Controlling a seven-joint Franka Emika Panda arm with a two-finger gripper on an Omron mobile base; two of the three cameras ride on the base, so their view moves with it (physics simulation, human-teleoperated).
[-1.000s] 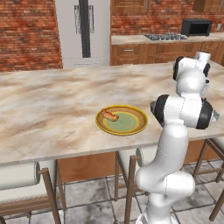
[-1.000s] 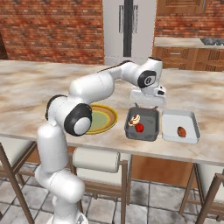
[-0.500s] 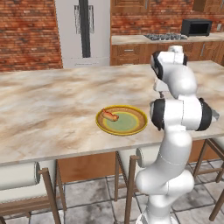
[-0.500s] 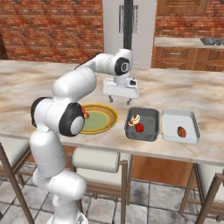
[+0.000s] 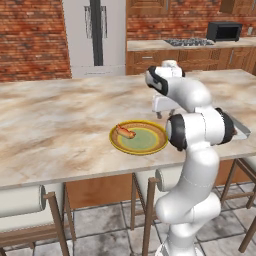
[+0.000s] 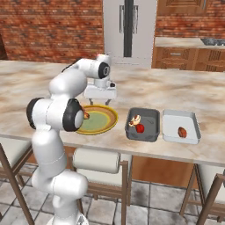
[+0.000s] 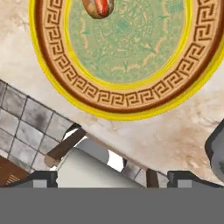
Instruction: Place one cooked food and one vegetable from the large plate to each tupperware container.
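The white arm's two-finger gripper point(image 6: 100, 96) has swung from the grey rectangular tupperware containers point(image 6: 143, 124) to the yellow-rimmed large plate point(image 6: 104, 123), jaws spread, empty. Descending off-centre risks nudging the hot dog point(image 5: 125, 131) away.

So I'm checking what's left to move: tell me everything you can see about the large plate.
The large plate is round and shallow, with a yellow rim, a brown patterned ring and a green centre. It lies flat on the marble counter, left of the two grey containers. One hot dog rests on it. The open gripper hovers above, not touching it.
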